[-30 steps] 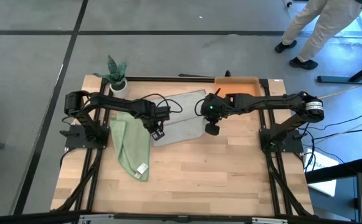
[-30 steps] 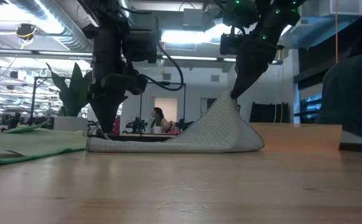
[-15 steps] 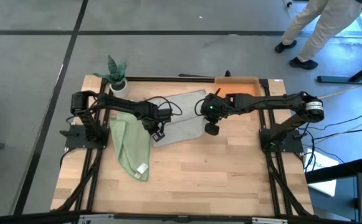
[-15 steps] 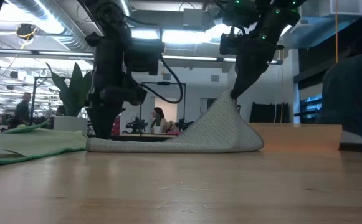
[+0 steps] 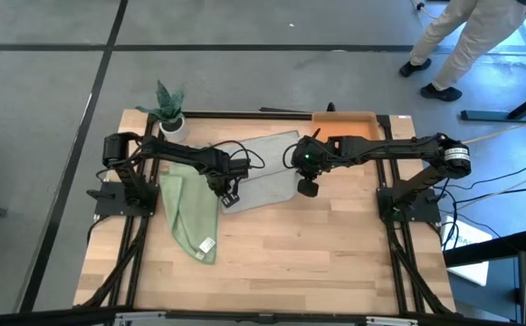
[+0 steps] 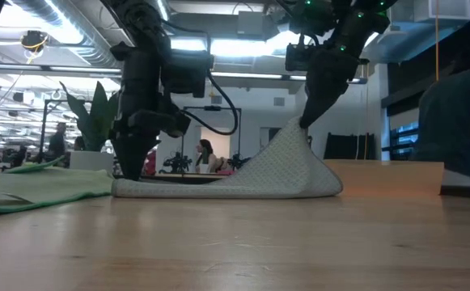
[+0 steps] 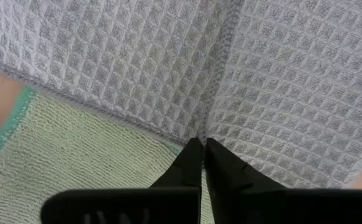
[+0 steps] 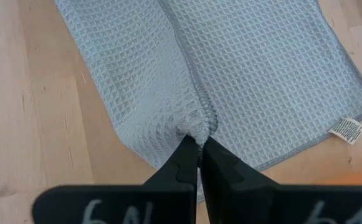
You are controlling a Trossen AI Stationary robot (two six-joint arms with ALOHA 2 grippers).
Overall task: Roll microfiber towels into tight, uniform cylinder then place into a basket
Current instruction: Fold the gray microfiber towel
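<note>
Grey towel [image 5: 264, 170]: right gripper [image 8: 199, 144] pinches its lifted edge; left gripper [image 7: 202, 149] seemingly pinches its other edge.

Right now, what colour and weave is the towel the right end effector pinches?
Light grey waffle-weave towel, clearest in the right wrist view.

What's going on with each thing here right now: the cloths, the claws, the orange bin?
Grey towel: folded flat on the table, one edge pinched and lifted into a peak.
Green towel: lying loosely folded, unrolled, partly under the grey one.
Right gripper: shut on the grey towel's raised edge.
Left gripper: shut at the grey towel's other edge.
Basket: at the table's far edge, partly hidden by the right arm.
</note>
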